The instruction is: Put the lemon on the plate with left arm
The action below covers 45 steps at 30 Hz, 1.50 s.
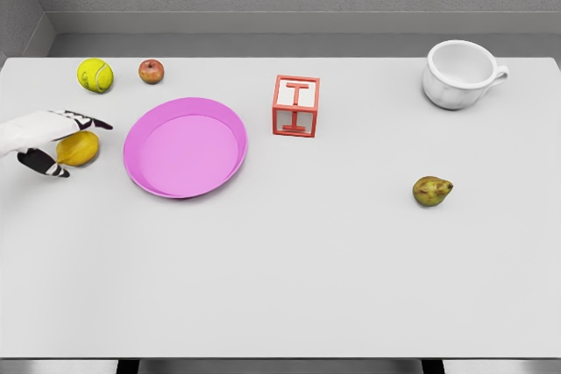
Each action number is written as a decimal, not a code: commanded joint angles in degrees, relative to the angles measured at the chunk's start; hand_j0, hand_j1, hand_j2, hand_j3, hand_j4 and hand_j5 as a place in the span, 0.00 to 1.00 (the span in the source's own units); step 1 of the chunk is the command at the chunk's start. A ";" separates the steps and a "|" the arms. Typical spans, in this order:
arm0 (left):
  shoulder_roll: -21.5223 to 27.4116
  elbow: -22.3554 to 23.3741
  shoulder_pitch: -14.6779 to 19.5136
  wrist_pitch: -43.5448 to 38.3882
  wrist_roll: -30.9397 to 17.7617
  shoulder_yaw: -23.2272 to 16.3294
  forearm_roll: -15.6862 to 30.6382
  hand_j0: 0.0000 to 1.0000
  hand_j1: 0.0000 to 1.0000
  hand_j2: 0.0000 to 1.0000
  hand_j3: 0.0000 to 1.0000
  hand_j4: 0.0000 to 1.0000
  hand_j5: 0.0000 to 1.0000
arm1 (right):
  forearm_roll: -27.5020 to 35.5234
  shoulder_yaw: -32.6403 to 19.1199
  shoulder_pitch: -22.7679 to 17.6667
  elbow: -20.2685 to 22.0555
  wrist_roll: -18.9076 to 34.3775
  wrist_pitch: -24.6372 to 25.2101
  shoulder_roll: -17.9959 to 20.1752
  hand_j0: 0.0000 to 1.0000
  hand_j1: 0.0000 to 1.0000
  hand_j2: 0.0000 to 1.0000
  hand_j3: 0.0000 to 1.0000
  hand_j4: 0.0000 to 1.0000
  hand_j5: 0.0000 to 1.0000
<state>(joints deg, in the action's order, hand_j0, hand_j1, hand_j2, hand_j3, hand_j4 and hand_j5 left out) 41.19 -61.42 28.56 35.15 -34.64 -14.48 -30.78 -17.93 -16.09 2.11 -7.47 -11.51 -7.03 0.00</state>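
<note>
On the white table (289,286), a brownish-green pear (432,190) lies well apart to the right. At the left edge, the left hand (39,139) brackets the small yellow oval lemon (78,148), its fingers (88,119) spread above and below, seemingly not yet clamped. The grasp is in hand; next comes closing, lifting, and carrying rightward to the round pink plate (149,129) just beside. Beyond stand a tennis ball (95,74) and apple (151,71).
</note>
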 commanded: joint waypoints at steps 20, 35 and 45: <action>-1.46 -0.19 0.62 -0.15 -0.16 -0.81 -2.18 0.76 0.76 0.76 0.76 0.76 0.76 | 0.00 0.00 0.00 0.00 0.00 0.00 0.00 1.00 1.00 1.00 1.00 1.00 1.00; -1.29 -0.46 0.79 -0.15 -0.36 -0.64 -1.83 0.55 0.55 0.55 0.55 0.55 0.55 | 0.09 0.00 0.00 0.00 0.00 0.00 0.00 1.00 1.00 1.00 1.00 1.00 1.00; -1.29 -0.54 1.58 -0.15 -0.36 0.15 -1.30 0.55 0.55 0.55 0.55 0.55 0.55 | 0.00 0.00 0.00 0.00 0.00 0.00 0.00 1.00 1.00 1.00 1.00 1.00 1.00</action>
<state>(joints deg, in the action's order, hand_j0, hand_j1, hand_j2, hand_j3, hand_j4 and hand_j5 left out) 39.85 -61.93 30.15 35.15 -35.04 -14.45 -32.45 -17.94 -16.09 2.11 -7.46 -11.51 -7.03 0.00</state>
